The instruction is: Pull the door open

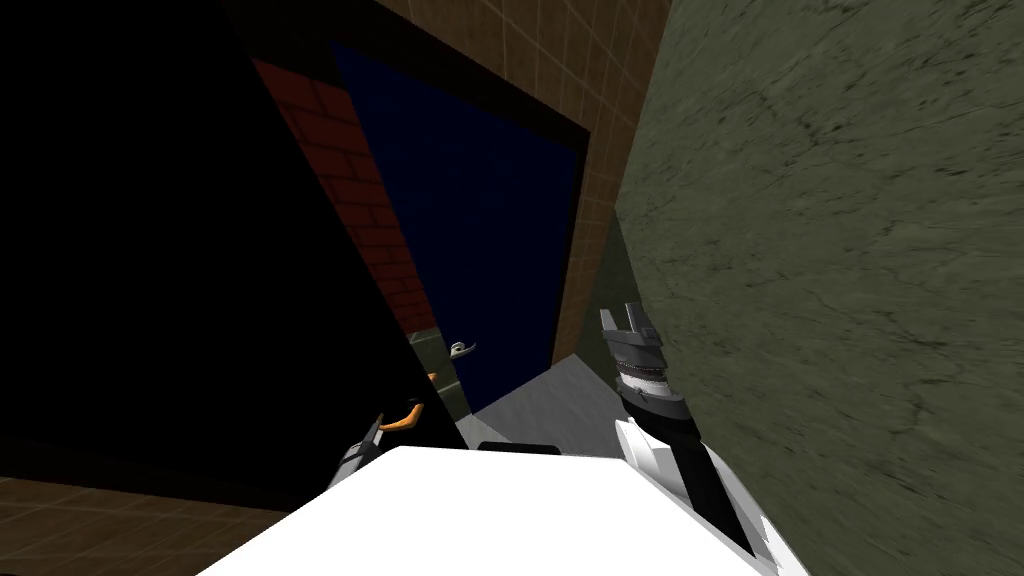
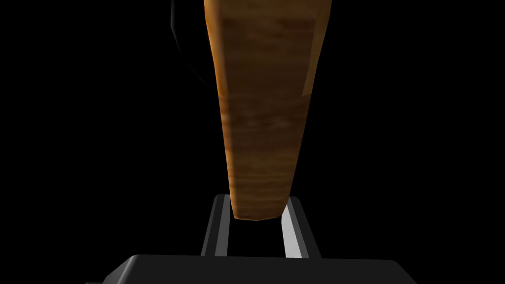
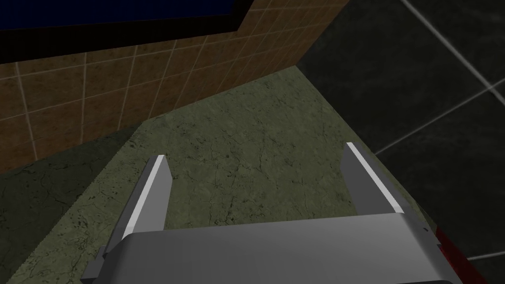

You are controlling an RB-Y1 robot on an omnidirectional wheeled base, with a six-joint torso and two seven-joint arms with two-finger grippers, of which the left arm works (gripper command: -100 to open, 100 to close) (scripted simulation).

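The door (image 1: 200, 300) is a very dark slab on my left, standing ajar, its thin edge (image 1: 447, 372) facing me. An orange-brown lever handle (image 1: 405, 416) sticks out from its near face. My left gripper (image 1: 372, 432) sits just below that lever. In the left wrist view the handle (image 2: 261, 123) runs down between the two fingers (image 2: 221, 224), which press its tip, so the left gripper (image 2: 256, 199) is shut on it. My right gripper (image 1: 622, 318) hangs open beside the green wall, nothing between its fingers (image 3: 153, 192).
A small grey lever (image 1: 462, 348) shows on the dark blue panel beyond the opening. Beyond the opening are a red brick strip (image 1: 370, 210) and a dark blue area (image 1: 470, 220). A mottled green wall (image 1: 850, 250) stands close on the right, tan tiles (image 1: 600, 80) above, grey floor (image 1: 560, 395) ahead.
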